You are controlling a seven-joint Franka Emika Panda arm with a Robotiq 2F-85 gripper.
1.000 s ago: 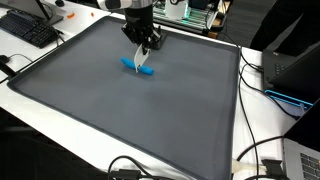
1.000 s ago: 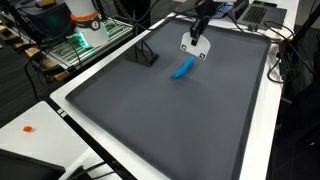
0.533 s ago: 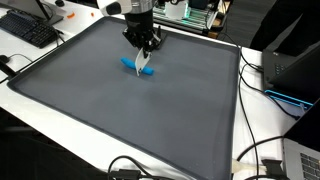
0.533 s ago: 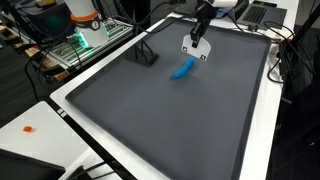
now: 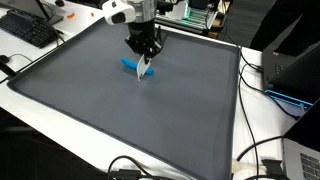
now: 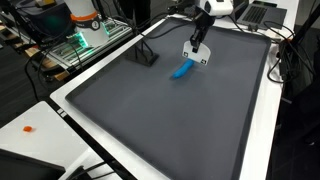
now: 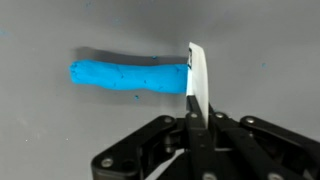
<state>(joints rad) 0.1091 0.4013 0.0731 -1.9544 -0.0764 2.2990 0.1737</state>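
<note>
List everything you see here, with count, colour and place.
Blue stick: one, blue, lying on the mat.
White flat piece: one, white, in the jaws, at one end of the blue stick.
Mat: one, dark grey, covering the table.
Table: one, white, under the mat.
Keyboard: one, black, on the table beside the mat.
Orange bits: two, orange, on the table.
Arm: one, white and black, above the mat; jaws shut on the white flat piece.

No readable writing in any view.
The keys of the keyboard [image 5: 30, 30] are too small and blurred to read. No letter, number or brand mark can be made out on the blue speckled piece [image 7: 128, 76], the white strip [image 7: 197, 75] or the dark mat [image 5: 120, 110] on the counter.
</note>
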